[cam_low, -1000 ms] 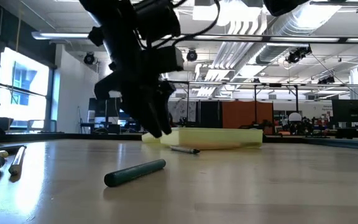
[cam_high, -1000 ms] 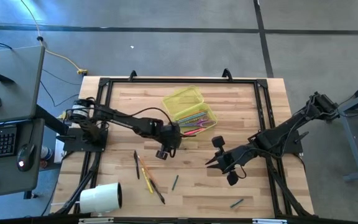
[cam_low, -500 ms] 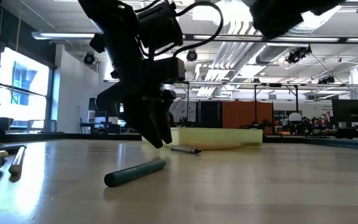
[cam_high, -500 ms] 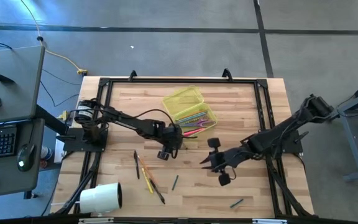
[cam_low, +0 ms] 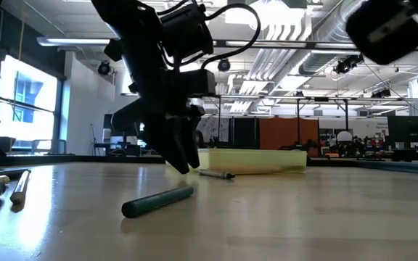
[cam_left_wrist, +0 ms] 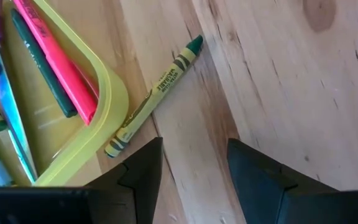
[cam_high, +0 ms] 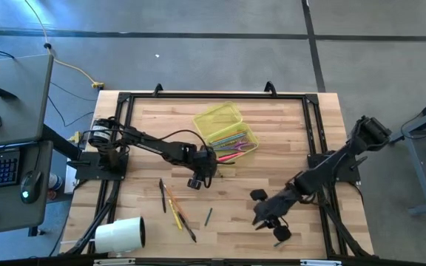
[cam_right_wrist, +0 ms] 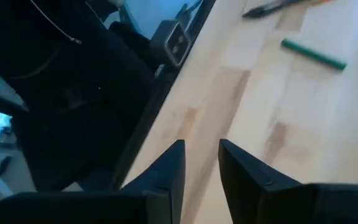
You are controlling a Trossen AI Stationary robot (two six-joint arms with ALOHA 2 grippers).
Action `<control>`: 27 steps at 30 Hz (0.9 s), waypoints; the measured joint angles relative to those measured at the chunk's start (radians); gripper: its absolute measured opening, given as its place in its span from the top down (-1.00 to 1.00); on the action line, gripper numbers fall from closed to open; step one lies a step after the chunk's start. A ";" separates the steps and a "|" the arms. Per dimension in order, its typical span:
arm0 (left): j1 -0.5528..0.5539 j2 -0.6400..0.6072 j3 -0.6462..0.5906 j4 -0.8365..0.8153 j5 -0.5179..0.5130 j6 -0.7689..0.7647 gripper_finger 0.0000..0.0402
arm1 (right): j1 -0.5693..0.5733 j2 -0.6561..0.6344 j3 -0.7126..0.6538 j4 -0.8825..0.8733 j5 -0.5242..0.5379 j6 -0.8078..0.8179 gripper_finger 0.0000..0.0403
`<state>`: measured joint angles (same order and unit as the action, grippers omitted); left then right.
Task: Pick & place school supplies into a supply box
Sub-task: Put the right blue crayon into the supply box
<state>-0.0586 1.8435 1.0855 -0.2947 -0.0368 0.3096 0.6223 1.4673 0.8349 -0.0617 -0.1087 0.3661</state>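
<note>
Crayon (cam_left_wrist: 157, 91), green-tipped, lies on counter (cam_high: 294, 133) against supply box (cam_high: 228, 133) corner, long axis diagonal, just ahead of left tool (cam_left_wrist: 192, 163): fingers apart, empty. Right tool (cam_high: 266, 219), also parted and empty, is well apart.

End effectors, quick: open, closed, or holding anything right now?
Left end effector: open, empty, beside the supply box, over a green crayon.
Right end effector: open, empty, near the table's front right.
</note>
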 joint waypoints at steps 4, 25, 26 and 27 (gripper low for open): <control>0.000 0.000 0.000 0.001 -0.002 0.000 -0.06 | 0.075 0.000 0.000 -0.077 0.023 0.052 0.61; 0.000 0.000 0.000 0.009 -0.111 -0.162 -0.06 | 0.463 0.226 0.000 -0.061 0.376 0.011 0.61; 0.000 0.000 0.000 0.010 -0.111 -0.170 -0.06 | 0.477 0.251 0.000 -0.051 0.403 -0.003 0.61; 0.000 0.000 0.000 0.010 -0.111 -0.183 -0.06 | 0.488 0.273 0.000 -0.051 0.424 -0.008 0.61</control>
<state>-0.0589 1.8435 1.0855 -0.2852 -0.1474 0.1270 1.1107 1.7407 0.8349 -0.1126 0.3154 0.3585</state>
